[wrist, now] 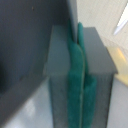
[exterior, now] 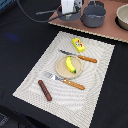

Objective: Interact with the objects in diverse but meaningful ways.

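The gripper point(exterior: 68, 10) is hanging over the long-handled pan point(exterior: 64, 15) at the top of the exterior view, above the wooden board point(exterior: 107, 31) beyond the placemat point(exterior: 95, 75). A dark grey pot point(exterior: 94, 16) is sitting just beside it toward the exterior view's right. In the wrist view the green finger pads point(wrist: 80, 80) are pressing flat together with nothing showing between them, so the jaws are looking closed on no more than the pan's thin rim, though that picture is blurred.

On the placemat the banana point(exterior: 70, 64) is lying on the round plate point(exterior: 61, 69), the knife point(exterior: 80, 56) and fork point(exterior: 64, 80) are flanking it, the yellow packet point(exterior: 78, 45) is lying beyond the knife, and the sausage stick point(exterior: 45, 90) is resting near the mat's front corner. A bit of red, likely the tomato, is showing by the pan.

The setting is looking laid out; judging by position, the arm is working at the pan, with most items left to handle.
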Controlling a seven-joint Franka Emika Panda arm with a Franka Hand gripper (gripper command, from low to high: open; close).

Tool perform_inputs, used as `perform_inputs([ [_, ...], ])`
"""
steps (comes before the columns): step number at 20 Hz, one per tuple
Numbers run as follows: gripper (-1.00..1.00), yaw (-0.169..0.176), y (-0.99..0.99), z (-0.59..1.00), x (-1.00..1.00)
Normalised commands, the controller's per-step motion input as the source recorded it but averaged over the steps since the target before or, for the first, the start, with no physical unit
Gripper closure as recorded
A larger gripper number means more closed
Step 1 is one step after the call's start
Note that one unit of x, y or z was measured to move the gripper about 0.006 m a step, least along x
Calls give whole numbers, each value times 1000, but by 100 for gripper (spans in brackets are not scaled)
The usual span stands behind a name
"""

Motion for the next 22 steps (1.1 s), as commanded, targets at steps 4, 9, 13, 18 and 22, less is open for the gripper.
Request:
perform_inputs([
  [4, 100, 80, -868, -58, 27],
  [9, 100, 50, -872, -189, -7],
  [13, 100, 36, -776, -346, -294],
  [18, 100, 29, -734, -399, -433],
  [22, 100, 18, -726, -329, -491],
])
